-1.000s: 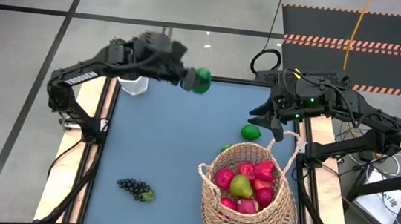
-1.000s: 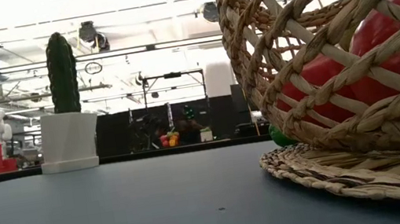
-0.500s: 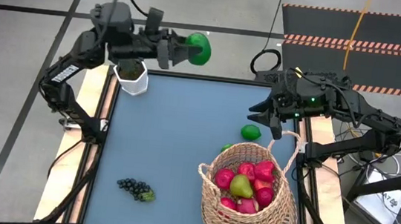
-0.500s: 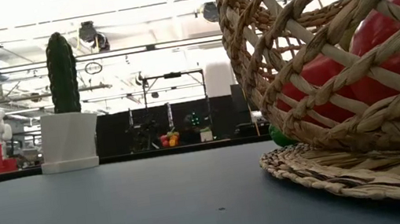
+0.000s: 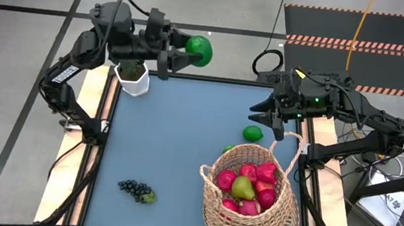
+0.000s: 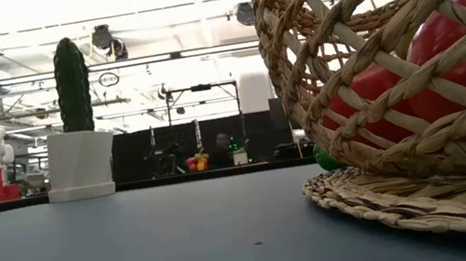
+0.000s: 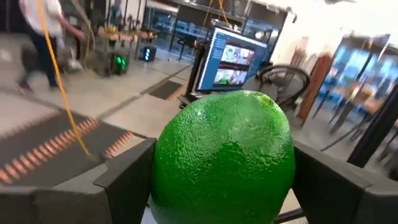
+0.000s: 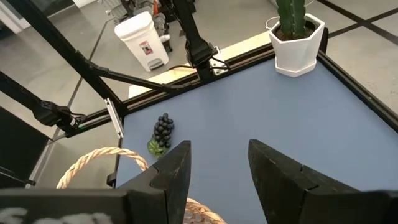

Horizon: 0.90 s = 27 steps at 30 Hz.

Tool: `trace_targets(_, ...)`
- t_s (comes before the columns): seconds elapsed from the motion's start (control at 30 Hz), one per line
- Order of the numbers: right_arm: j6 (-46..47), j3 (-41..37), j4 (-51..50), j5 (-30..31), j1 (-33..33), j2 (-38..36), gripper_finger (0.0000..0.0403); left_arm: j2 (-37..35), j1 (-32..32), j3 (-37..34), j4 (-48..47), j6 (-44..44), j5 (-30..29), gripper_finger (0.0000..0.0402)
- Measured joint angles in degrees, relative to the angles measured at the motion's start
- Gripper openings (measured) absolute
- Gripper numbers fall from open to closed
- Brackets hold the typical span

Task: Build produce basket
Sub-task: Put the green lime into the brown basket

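My left claw [image 5: 186,51] pinches a green lime [image 5: 199,50] high over the surface's far edge, while the basket [image 5: 249,201] sits diagonally away, near my spread right claw [image 5: 267,120].

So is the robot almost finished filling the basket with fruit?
Partly. The basket already holds red fruit and a pear. The left gripper holds a lime raised near the table's far edge. A second lime and the grapes lie on the table. The right gripper waits open by the basket.
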Motion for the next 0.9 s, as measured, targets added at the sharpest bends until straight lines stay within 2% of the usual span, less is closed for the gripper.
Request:
trace_targets(0.2, -1.53, 0.0, 0.0, -0.02, 0.0, -0.02, 0.0153, 0.0, 0.0, 0.0, 0.0, 17.38, -0.01, 0.0327)
trace_targets(0.37, -1.89, 0.0, 0.0, -0.02, 0.0, -0.02, 0.0153, 0.0, 0.0, 0.0, 0.0, 28.5, -0.02, 0.034)
trace_targets(0.9, -2.67, 0.0, 0.0, -0.02, 0.0, -0.02, 0.0153, 0.0, 0.0, 0.0, 0.0, 46.08, -0.15, 0.0346)
